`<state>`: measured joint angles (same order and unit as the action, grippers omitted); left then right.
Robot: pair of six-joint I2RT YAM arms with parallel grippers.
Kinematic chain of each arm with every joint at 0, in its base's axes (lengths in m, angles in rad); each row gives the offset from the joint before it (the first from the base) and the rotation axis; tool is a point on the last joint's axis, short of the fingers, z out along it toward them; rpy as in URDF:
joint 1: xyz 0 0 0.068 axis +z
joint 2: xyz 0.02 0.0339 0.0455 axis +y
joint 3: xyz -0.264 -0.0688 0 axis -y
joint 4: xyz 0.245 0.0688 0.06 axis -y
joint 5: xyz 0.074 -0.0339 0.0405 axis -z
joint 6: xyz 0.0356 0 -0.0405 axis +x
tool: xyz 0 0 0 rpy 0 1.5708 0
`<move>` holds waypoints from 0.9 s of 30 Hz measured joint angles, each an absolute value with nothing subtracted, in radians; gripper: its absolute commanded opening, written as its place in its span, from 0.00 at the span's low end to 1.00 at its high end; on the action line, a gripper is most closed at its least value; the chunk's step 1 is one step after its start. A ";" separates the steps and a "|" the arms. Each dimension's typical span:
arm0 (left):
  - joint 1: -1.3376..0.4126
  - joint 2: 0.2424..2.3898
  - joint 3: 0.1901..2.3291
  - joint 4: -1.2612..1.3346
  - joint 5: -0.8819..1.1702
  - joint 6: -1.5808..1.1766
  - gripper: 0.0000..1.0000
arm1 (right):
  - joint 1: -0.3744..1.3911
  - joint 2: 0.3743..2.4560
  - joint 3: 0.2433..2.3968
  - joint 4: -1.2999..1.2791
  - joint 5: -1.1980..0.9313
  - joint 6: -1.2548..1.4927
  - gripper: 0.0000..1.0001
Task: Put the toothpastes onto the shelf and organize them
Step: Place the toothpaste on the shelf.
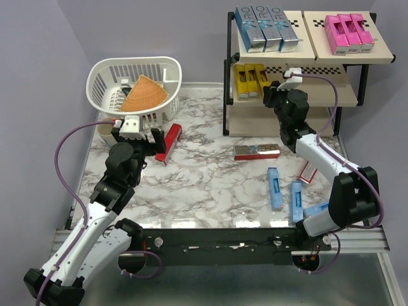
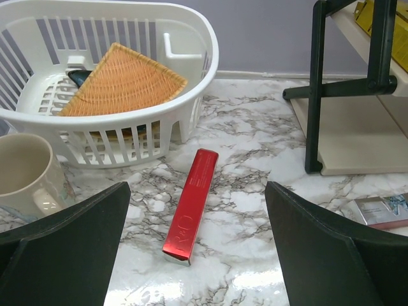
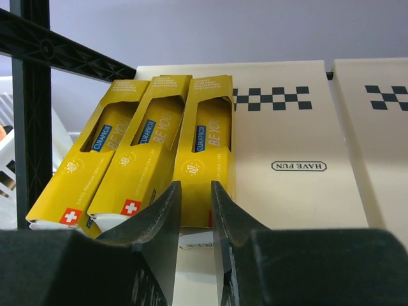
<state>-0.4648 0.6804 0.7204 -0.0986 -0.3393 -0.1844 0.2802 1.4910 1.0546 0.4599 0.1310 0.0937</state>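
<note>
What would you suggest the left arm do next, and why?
I would probably lower the left gripper over the red carton: its jaws stand open, and the carton lies on the table just ahead, not yet on the shelf.

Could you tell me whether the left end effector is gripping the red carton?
No, the red carton lies on the table, untouched by the open left end effector.
</note>
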 measured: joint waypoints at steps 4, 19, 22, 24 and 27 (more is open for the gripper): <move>-0.464 0.684 0.720 -0.099 -0.338 -0.184 0.99 | 0.279 1.510 1.068 0.468 0.117 0.107 0.32; -0.457 0.690 0.715 -0.098 -0.323 -0.188 0.99 | 0.279 1.527 1.079 0.479 0.035 0.152 0.32; -0.457 0.690 0.715 -0.098 -0.321 -0.189 0.99 | 0.279 1.517 1.074 0.474 0.034 0.152 0.37; -0.457 0.690 0.715 -0.098 -0.320 -0.189 0.99 | 0.279 1.496 1.069 0.459 0.035 0.152 0.43; -0.455 0.690 0.715 -0.098 -0.319 -0.190 0.99 | 0.279 1.448 1.061 0.418 0.036 0.148 0.52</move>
